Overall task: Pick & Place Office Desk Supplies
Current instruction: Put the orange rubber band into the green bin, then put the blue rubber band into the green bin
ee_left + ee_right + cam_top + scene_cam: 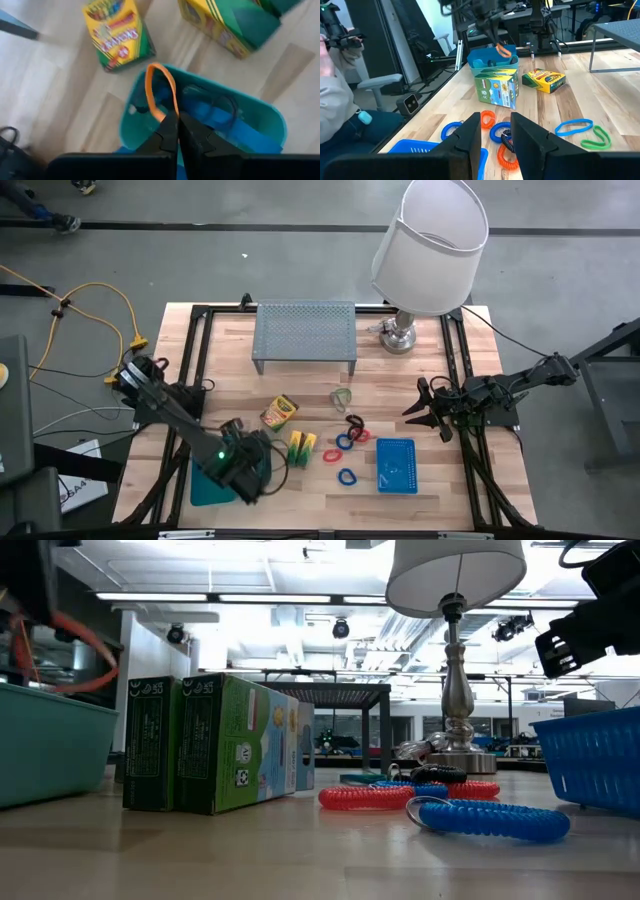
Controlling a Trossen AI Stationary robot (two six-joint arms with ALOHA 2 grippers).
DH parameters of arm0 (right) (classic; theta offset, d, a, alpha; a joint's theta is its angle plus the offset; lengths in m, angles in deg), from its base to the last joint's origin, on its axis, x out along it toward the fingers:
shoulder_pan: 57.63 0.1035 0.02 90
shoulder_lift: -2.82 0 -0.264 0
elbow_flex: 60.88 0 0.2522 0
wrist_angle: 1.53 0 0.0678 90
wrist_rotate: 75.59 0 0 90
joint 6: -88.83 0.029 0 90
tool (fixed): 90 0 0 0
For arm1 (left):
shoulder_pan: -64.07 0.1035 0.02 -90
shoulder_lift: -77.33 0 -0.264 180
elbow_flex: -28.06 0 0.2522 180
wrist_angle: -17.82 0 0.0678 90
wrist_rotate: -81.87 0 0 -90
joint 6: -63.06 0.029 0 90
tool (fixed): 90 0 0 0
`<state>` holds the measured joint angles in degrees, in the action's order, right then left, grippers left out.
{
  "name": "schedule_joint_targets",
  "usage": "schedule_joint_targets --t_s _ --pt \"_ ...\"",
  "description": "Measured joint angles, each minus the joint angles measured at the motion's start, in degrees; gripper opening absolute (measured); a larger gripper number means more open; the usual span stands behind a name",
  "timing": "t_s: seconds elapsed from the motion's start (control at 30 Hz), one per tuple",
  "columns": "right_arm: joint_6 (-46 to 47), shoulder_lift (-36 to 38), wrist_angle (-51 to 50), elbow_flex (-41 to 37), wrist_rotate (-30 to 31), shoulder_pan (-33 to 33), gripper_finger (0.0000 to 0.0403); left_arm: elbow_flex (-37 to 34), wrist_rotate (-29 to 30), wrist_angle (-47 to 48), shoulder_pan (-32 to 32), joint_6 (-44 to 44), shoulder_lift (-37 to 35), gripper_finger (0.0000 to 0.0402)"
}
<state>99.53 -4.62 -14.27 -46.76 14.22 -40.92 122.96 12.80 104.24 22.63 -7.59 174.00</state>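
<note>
My left gripper is shut on an orange band loop over a teal tray at the table's near left. A crayon box and yellow-green boxes lie on the wood just beyond the tray. Red, blue and black band loops lie flat between the boxes and the blue mesh basket. My right gripper waits open at the right edge, nothing between its fingers. My left gripper pinches one end of the orange band loop between its two fingertips, coming from above and slanting down. The rest of the loop sticks out past the fingertips over the tray's opening. Whether it touches anything inside the tray I cannot tell.
A grey perforated riser shelf and a white-shaded lamp stand at the far side. A green band lies in front of the shelf. The tray holds blue and dark items. A seated person shows beyond the table's near edge.
</note>
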Motion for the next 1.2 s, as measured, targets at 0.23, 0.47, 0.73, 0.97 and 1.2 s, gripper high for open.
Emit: schedule_joint_targets --t_s 0.23,0.47,0.73,0.97,1.2 --pt "0.0 0.0 0.0 0.0 0.0 0.0 0.0094 0.0 -0.7 -3.4 -1.9 -1.7 2.7 0.0001" --pt "0.0 0.0 0.0 0.0 0.0 0.0 0.0094 0.0 -1.2 -3.9 -2.4 -4.0 2.6 0.0001" --pt "0.0 0.0 0.0 0.0 0.0 0.0 0.0094 0.0 -2.7 -3.9 -1.7 -4.1 2.6 0.0006" --pt "0.0 0.0 0.0 0.0 0.0 0.0 0.0094 0.0 -3.1 -3.9 -1.4 -4.3 2.6 0.0055" --pt "0.0 0.0 0.0 0.0 0.0 0.0 0.0094 0.0 -3.0 -3.9 -1.4 -4.4 2.6 0.0072"
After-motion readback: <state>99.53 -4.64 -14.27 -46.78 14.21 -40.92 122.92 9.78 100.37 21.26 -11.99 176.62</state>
